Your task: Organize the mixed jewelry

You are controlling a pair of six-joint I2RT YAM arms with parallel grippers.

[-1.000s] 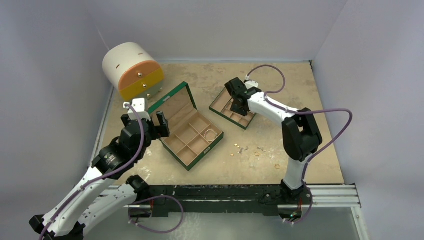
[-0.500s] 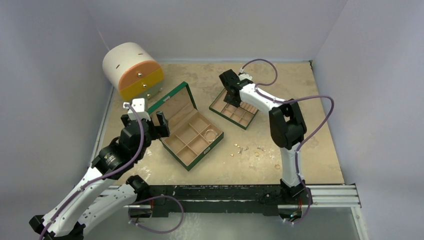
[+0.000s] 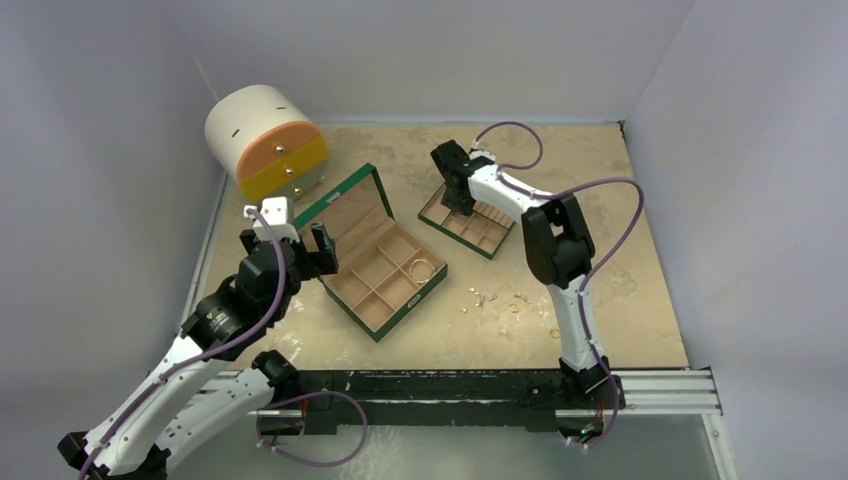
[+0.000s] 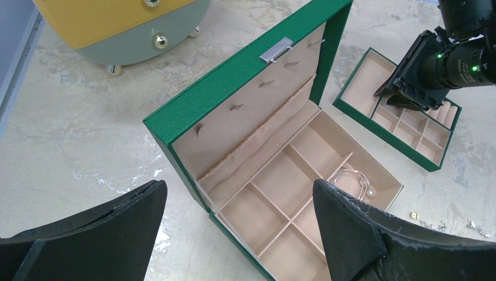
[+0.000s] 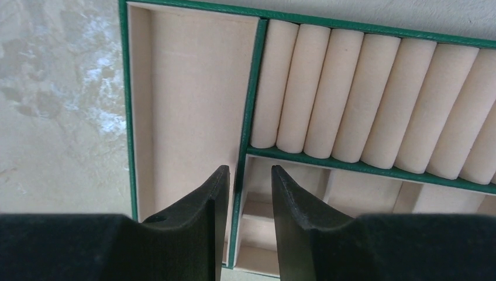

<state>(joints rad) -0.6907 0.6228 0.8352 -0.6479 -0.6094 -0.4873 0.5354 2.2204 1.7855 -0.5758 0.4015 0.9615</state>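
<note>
My left gripper (image 4: 238,193) gapes wide near the box (image 4: 175,126); my right gripper (image 5: 248,175), slightly parted, holds nothing above the tray (image 5: 124,88). The hoop (image 4: 350,171) lies in the box, small jewelry (image 3: 488,297) on the table (image 3: 600,180)

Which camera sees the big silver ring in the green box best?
The left wrist view: the silver hoop lies close and clear inside the green box. The top view shows it tiny. The right wrist view misses it.
</note>
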